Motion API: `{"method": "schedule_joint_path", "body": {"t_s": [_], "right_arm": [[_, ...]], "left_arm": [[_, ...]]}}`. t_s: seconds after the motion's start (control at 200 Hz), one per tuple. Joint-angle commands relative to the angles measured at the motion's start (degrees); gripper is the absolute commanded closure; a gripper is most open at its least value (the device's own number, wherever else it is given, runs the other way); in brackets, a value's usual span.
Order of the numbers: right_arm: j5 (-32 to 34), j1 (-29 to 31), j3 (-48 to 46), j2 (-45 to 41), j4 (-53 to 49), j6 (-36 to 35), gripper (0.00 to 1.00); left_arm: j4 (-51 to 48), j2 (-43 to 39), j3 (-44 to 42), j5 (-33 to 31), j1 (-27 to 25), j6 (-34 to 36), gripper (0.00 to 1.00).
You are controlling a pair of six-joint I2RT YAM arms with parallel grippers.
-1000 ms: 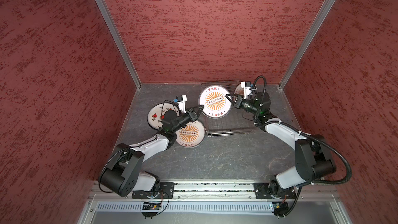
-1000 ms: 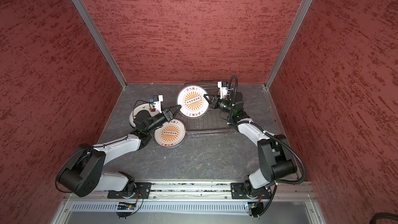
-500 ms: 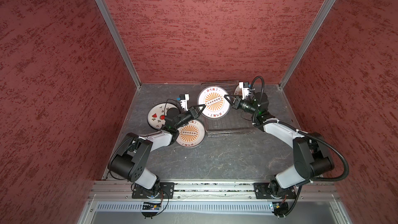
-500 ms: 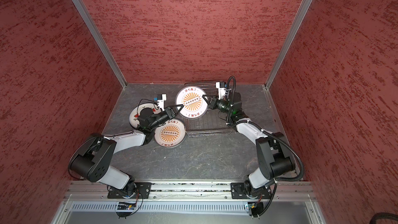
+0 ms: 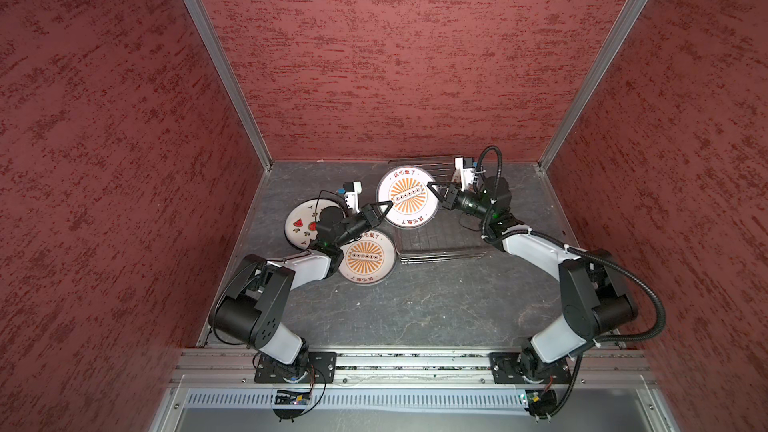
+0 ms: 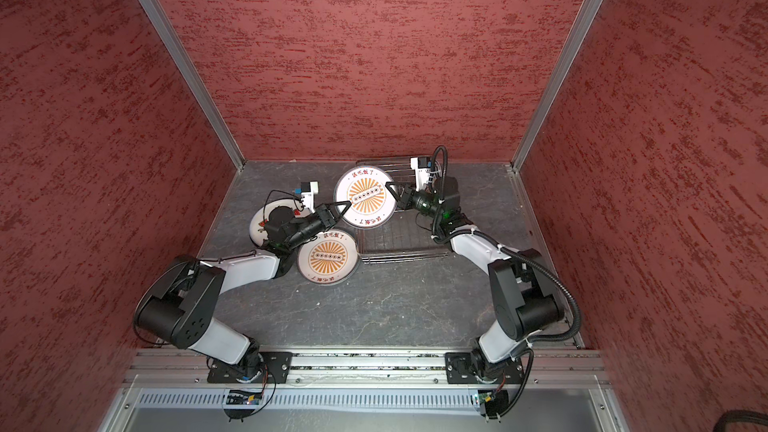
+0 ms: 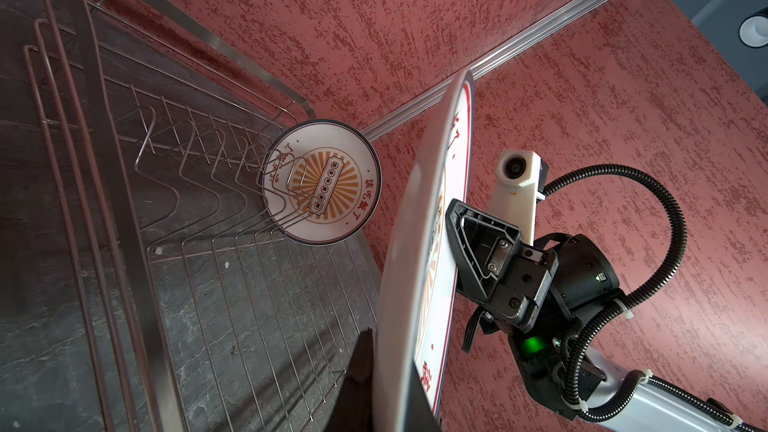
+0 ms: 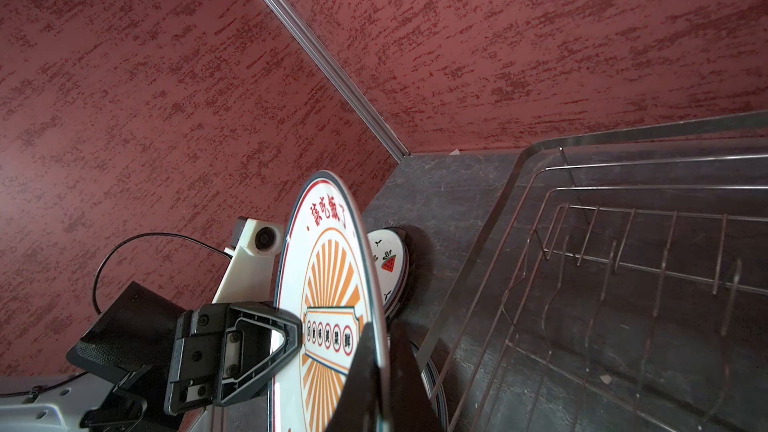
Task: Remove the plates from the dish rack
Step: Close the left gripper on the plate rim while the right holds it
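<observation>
A white plate (image 5: 407,197) with an orange sunburst hangs tilted above the left end of the dish rack (image 5: 440,238). My left gripper (image 5: 390,204) is shut on its left rim. My right gripper (image 5: 431,185) is shut on its right rim. In the left wrist view the held plate (image 7: 419,263) shows edge-on, with my left gripper (image 7: 390,401) pinching it. In the right wrist view my right gripper (image 8: 384,388) pinches the plate (image 8: 328,276). Another sunburst plate (image 7: 328,184) stands between prongs at the far end of the rack (image 7: 249,284).
Two plates lie flat on the grey tabletop left of the rack: a watermelon plate (image 5: 299,226) partly under my left arm, and a sunburst plate (image 5: 368,257) just in front of it. Red walls close in the back and sides.
My left gripper has reached up to the held plate's left rim and shut on it. The right gripper has kept its grip, and the plate has shifted slightly left.
</observation>
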Motion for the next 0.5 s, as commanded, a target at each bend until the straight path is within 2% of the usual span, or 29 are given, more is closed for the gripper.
{"method": "schedule_joint_path", "body": {"t_s": [0.0,0.105,0.23,0.306,0.336,0.351,0.496], "right_arm": [[0.24,1.73,1.73,1.07,0.32,-2.79,0.88],[-0.48,1.83,1.93,1.15,0.00,-2.77,0.75],[-1.38,1.91,2.21,1.36,-0.39,-2.73,0.53],[-0.97,1.96,2.53,1.37,-1.51,-2.62,0.30],[-0.51,2.00,2.54,1.14,-1.97,-2.60,0.06],[-0.25,2.00,2.47,1.00,-2.04,-2.68,0.02],[1.51,2.18,0.55,-1.87,-1.72,-3.97,0.01]], "left_arm": [[2.65,-1.71,0.59,1.56,-0.50,-0.42,0.95],[2.74,-2.52,0.01,1.48,-0.32,-0.50,0.96],[2.35,-3.91,-0.74,1.05,-0.13,-0.18,0.97],[1.84,-5.06,-1.35,0.47,0.05,0.15,0.97],[1.35,-5.50,-1.61,0.19,0.22,0.34,0.97],[0.96,-5.81,-1.62,0.03,0.27,0.53,0.97],[-5.67,-9.08,-2.21,-3.00,0.74,2.45,0.97]]}}
